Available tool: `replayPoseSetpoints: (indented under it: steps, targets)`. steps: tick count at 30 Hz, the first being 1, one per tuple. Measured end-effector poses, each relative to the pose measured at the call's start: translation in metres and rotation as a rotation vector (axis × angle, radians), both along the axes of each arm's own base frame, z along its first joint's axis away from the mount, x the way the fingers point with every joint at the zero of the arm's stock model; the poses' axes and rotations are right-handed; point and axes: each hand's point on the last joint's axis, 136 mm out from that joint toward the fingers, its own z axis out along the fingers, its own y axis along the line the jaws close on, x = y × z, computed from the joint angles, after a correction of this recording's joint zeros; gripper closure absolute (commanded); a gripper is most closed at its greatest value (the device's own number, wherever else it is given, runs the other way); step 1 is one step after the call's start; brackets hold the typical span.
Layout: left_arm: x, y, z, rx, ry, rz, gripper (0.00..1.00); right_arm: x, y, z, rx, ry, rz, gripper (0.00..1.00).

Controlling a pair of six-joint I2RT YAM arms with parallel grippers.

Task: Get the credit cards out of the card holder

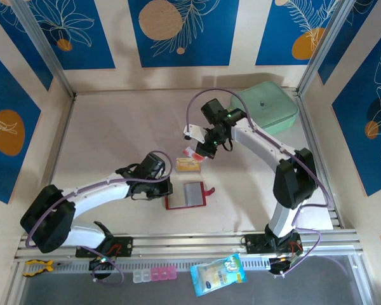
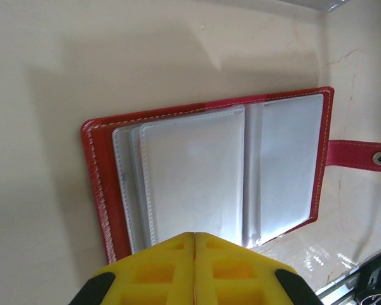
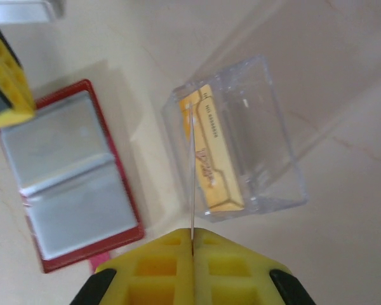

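The red card holder [image 1: 185, 195] lies open on the table, its greyish clear pockets [image 2: 197, 171] facing up and its snap tab [image 2: 362, 155] sticking out to one side. My left gripper [image 2: 194, 235] is shut, its tips over the holder's left edge [image 1: 167, 189]. My right gripper [image 3: 193, 236] hangs above the table, shut on a thin whitish credit card [image 3: 192, 178] seen edge-on, with a red-pink mark [image 1: 192, 152]. Below it, a tan credit card [image 3: 209, 152] lies inside a clear plastic box [image 3: 254, 133], just behind the holder [image 3: 70, 178].
A mint-green square case [image 1: 265, 108] sits at the back right. Metal frame posts and the rail [image 1: 190, 244] bound the table. A blue-and-yellow packet [image 1: 219, 273], a small pill box [image 1: 153, 274] and a yellow clamp [image 1: 38, 265] lie on the front ledge.
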Motion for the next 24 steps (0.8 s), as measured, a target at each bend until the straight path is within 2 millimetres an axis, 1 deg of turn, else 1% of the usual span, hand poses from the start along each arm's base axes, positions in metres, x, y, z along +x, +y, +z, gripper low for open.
replayPoseSetpoints:
  steps: [5, 8, 12, 16, 21, 23, 24]
  targets:
    - [-0.005, 0.009, -0.001, 0.013, 0.0, 0.01, 0.91, 0.025, 0.007, -0.007, -0.063, -0.026, 0.081, 1.0]
    - [-0.006, 0.014, -0.002, 0.018, 0.001, 0.02, 0.91, 0.035, 0.011, -0.007, -0.078, -0.039, 0.109, 1.0]
    - [-0.006, 0.019, -0.004, 0.026, 0.007, 0.031, 0.91, 0.041, 0.014, -0.006, -0.086, -0.048, 0.135, 1.0]
    - [-0.004, 0.022, -0.005, 0.029, 0.009, 0.044, 0.91, 0.042, 0.015, -0.012, -0.099, -0.033, 0.154, 1.0]
    - [-0.002, 0.024, -0.005, 0.029, 0.009, 0.054, 0.9, 0.039, 0.013, -0.028, -0.125, 0.011, 0.166, 0.9]
    - [-0.001, 0.025, -0.005, 0.029, 0.009, 0.058, 0.9, 0.038, 0.012, -0.033, -0.135, 0.023, 0.166, 0.82]
    - [-0.001, 0.025, -0.005, 0.029, 0.009, 0.059, 0.9, 0.039, 0.011, -0.034, -0.139, 0.022, 0.167, 0.81]
